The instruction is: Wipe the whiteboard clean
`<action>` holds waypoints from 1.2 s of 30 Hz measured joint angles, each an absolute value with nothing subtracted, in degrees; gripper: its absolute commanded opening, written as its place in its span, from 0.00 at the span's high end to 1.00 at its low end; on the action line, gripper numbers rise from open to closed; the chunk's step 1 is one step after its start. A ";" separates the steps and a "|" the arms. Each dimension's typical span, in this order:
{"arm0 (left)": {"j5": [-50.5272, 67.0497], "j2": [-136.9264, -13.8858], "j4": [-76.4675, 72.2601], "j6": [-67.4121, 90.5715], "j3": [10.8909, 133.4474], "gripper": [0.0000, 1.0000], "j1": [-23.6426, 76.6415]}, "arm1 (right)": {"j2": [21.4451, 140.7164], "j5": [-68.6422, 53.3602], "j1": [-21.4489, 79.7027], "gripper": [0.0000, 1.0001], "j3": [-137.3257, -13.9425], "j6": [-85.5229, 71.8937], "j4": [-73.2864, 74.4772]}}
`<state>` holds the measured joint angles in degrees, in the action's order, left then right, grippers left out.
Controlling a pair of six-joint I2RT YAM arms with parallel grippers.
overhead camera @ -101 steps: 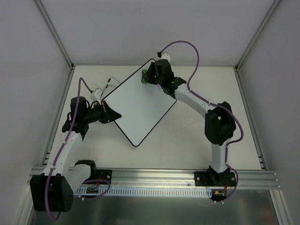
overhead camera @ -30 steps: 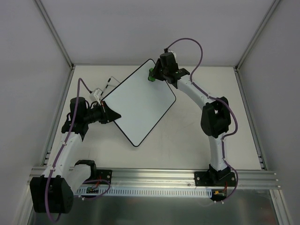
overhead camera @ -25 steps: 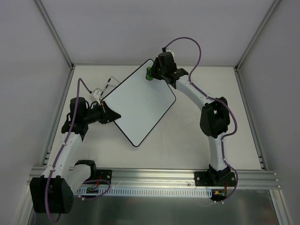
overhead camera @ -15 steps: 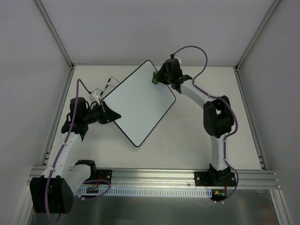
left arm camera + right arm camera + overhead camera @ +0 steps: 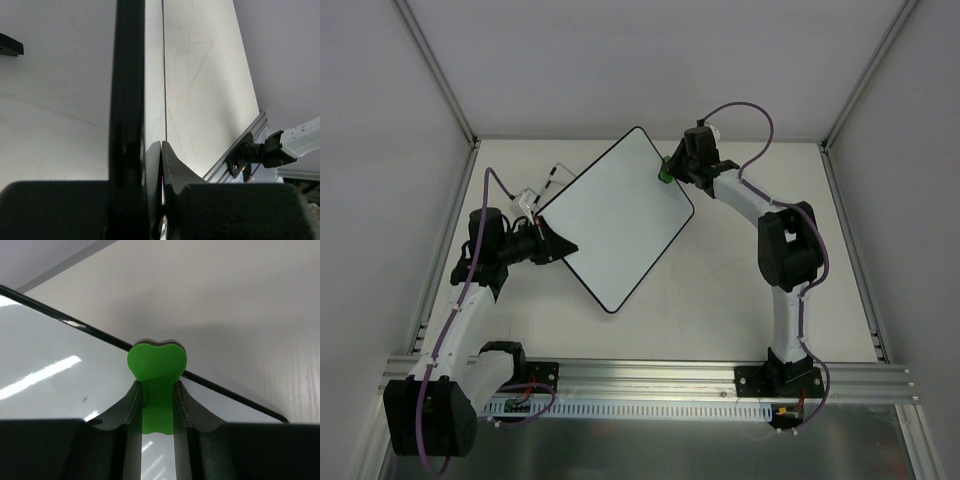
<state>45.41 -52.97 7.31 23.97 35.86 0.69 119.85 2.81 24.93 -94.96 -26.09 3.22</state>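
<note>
**Operator:** Where do my claws stand?

**Spotter:** Your right claw [image 5: 157, 386] is clenched on a green eraser [image 5: 156, 361] — a smooth, matte block whose far end swells into two rounded lobes, pinched between your curved dark fingers [image 5: 131, 407].

**Operator:** And against the board?

**Spotter:** The lobed end lies over the thin black rim of the whiteboard [image 5: 45, 365], on its far right edge, about midway along. The face is glossy white, streaked with reflected light, with one tiny dark speck just left of your fingers.

**Operator:** The left side?

**Spotter:** Your left claw [image 5: 568, 246] is clamped tight on the board's opposite edge. From your left wrist the rim shows as a hairline running straight into the closed black jaws.

**Operator:** How does the board lie?

**Spotter:** Raised and tilted over the pale table [image 5: 720, 290], turned diamond-wise, with rounded corners — one pointing at the back wall, one toward the ribbed aluminium rail [image 5: 650, 378] where your arms are bolted. The tabletop is matte, with faint scuffs.
</note>
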 measured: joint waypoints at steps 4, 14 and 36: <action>45.17 -52.80 7.25 23.62 35.86 1.00 0.69 | 120.73 2.74 26.72 1.00 -98.96 -25.19 4.36; 44.86 -52.47 7.35 23.46 35.86 1.00 0.69 | 124.18 2.22 30.85 1.00 -109.95 -24.60 4.75; 44.95 -52.38 7.62 20.88 36.21 1.00 0.95 | 113.73 7.27 20.58 0.99 -80.62 -23.75 2.46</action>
